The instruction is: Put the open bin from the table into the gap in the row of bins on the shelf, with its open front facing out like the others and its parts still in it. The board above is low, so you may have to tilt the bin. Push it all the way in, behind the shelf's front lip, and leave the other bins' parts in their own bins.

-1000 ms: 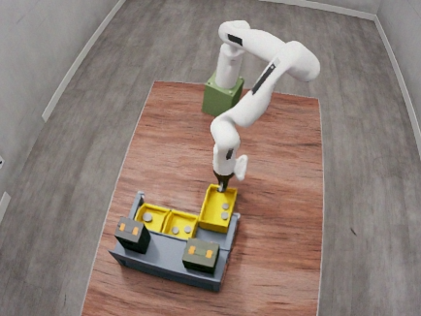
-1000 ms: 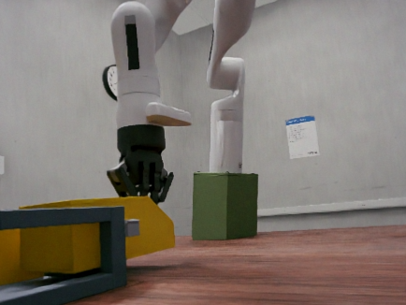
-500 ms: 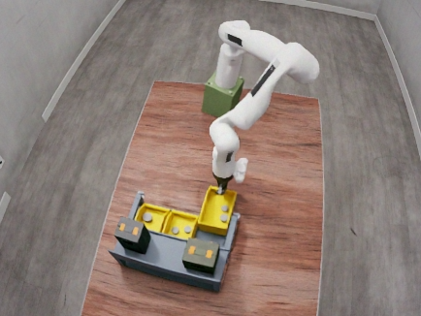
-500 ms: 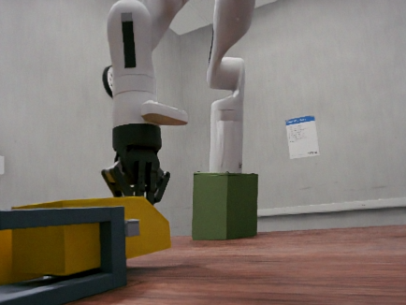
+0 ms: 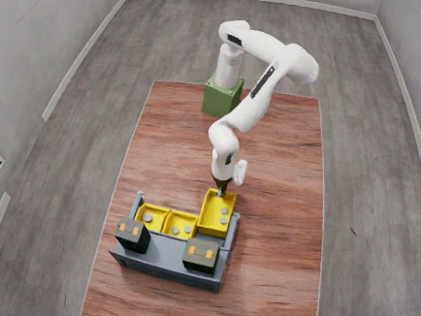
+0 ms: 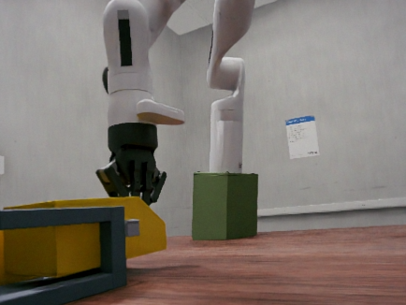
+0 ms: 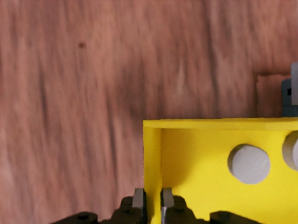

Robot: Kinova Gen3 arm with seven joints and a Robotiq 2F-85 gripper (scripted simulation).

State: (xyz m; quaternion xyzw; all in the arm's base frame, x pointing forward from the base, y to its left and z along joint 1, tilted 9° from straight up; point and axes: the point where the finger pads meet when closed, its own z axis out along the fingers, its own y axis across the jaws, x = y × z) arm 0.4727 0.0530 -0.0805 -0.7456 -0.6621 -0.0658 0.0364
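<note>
- The gripper (image 5: pixel 220 192) (image 6: pixel 136 194) (image 7: pixel 153 204) is clamped on the near wall of the bin (image 5: pixel 216 211) (image 6: pixel 146 229) (image 7: pixel 210 165).
- Beyond the gripper, the bin sits partly in the shelf (image 5: pixel 167 254) (image 6: pixel 113 243), two discs inside.

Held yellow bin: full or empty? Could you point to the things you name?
Not empty: two gray discs (image 5: pixel 224 210) (image 7: pixel 250 164) lie inside the held yellow bin (image 5: pixel 215 205) (image 6: pixel 145 229) (image 7: pixel 200 200), seen from top and wrist.

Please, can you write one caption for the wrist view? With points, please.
Gripper (image 5: pixel 220 193) (image 6: pixel 136 196) (image 7: pixel 153 204) pinching the wall of a yellow bin (image 5: pixel 213 209) (image 6: pixel 149 225) (image 7: pixel 200 150) with pale round parts (image 5: pixel 223 215) (image 7: pixel 250 164) inside.
</note>
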